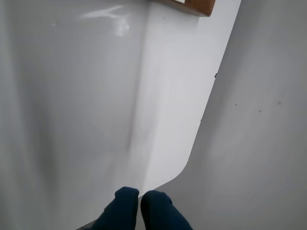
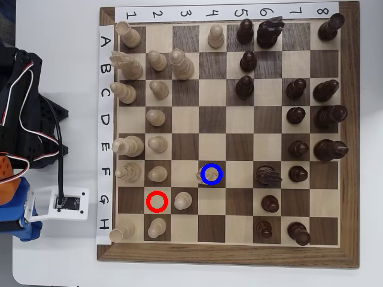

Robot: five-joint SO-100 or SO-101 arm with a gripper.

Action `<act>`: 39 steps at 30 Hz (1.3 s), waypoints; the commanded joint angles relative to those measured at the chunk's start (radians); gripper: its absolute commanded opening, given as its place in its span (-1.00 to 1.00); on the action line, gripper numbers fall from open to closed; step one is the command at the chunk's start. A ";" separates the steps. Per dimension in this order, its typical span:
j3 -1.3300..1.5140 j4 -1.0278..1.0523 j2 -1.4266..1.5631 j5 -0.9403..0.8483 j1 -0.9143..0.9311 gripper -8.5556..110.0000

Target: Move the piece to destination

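The piece (image 2: 204, 174), small, pale cream and brownish on top, stands upright on the destination (image 2: 219, 182), a dark square in row F, column 4, marked with a blue ring. The ring lies over the piece's right side. My gripper (image 1: 139, 199) is far from it, off the board's left side over the white table. Its two dark blue fingertips (image 1: 125, 201) show pressed together at the bottom of the wrist view, with nothing between them. In the overhead view the folded arm (image 2: 21, 119) sits left of the board, its blue end (image 2: 21, 224) near the table's lower left corner.
The chessboard (image 2: 227, 256) holds light pieces on its left columns and dark pieces on its right. A red ring (image 2: 157, 201) marks a bare light square at G2, beside a light pawn (image 2: 182, 201). The wrist view shows the white table's rounded corner (image 1: 184, 167) and a board corner (image 1: 194, 6).
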 commanded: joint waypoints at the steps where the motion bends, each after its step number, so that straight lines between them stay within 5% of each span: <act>1: -0.003 -0.005 0.058 0.023 0.018 -0.86; 39: -0.003 -0.002 0.058 0.086 0.012 -0.86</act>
